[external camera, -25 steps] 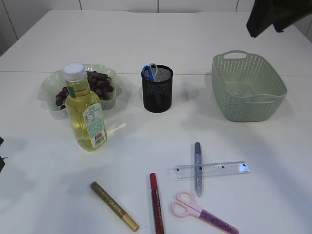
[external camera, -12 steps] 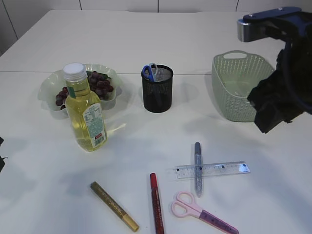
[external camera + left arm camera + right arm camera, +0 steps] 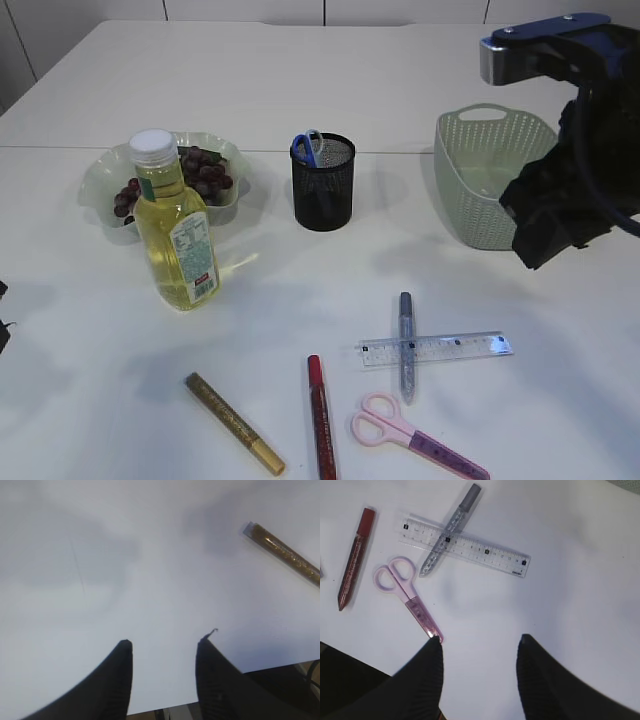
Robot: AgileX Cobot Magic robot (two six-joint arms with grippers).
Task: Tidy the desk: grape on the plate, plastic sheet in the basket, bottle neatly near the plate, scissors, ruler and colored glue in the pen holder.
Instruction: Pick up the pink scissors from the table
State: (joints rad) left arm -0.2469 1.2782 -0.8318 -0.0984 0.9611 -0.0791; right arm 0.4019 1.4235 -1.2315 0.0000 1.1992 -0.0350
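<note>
Ruler (image 3: 465, 545): thin, stiff, flat, lying on top of silver glue (image 3: 449, 530); grip an overhanging end. Both grippers empty, jaws apart.

Plate (image 3: 100, 180) with grapes (image 3: 205, 172) back left; bottle (image 3: 176, 235) upright just in front of it. Pen holder (image 3: 323, 190) mid-back, scissors (image 3: 307, 147) inside it. Basket (image 3: 480, 200) back right, right arm (image 3: 565, 150) partly in front of it. Front row, left to right: glue stick (image 3: 233, 423), second glue stick (image 3: 320, 416), second scissors (image 3: 415, 435). Behind those scissors, ruler (image 3: 450, 347) flat, third glue stick (image 3: 405, 345) crossing its left end, the ruler on top.
</note>
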